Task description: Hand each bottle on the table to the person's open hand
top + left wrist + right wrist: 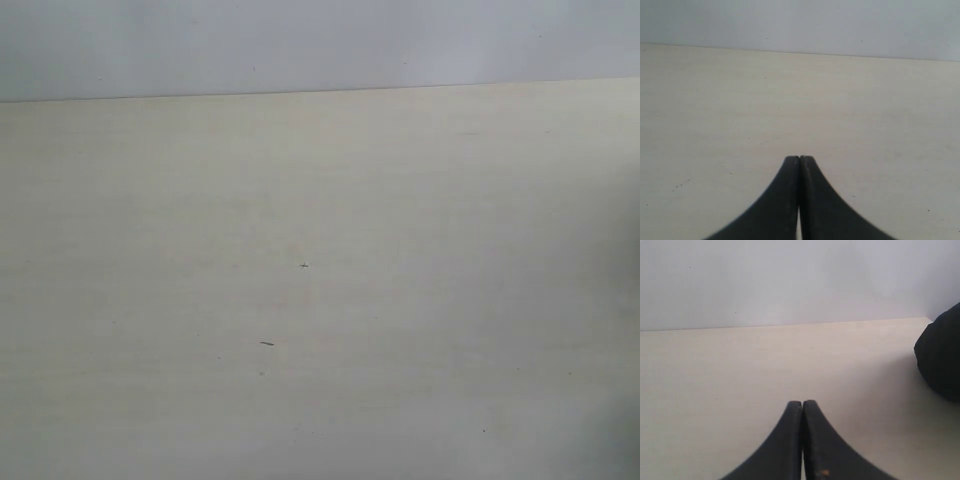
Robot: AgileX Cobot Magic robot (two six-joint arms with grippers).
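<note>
Bottles are not in any view: the exterior view shows only the table (pixel 420 300), marked by a few dark specks, and neither wrist view shows one. No open hand is visible either. A dark rounded shape (pixel 940 355) appears in the right wrist view near the table's far corner; what it is cannot be determined. Judged from this layout, either no bottle is left to deliver or none is set out yet; the views do not settle which.

Left gripper (pixel 799 159): jaws pressed together, tips touching, nothing between them. It hangs well above the table, pointing along the surface toward the wall (pixel 800 22).

Right gripper (pixel 802 403): jaws likewise pressed together and empty, in the same raised, forward-pointing pose.

Neither arm appears in the exterior view, which suggests both are parked outside the work area.
</note>
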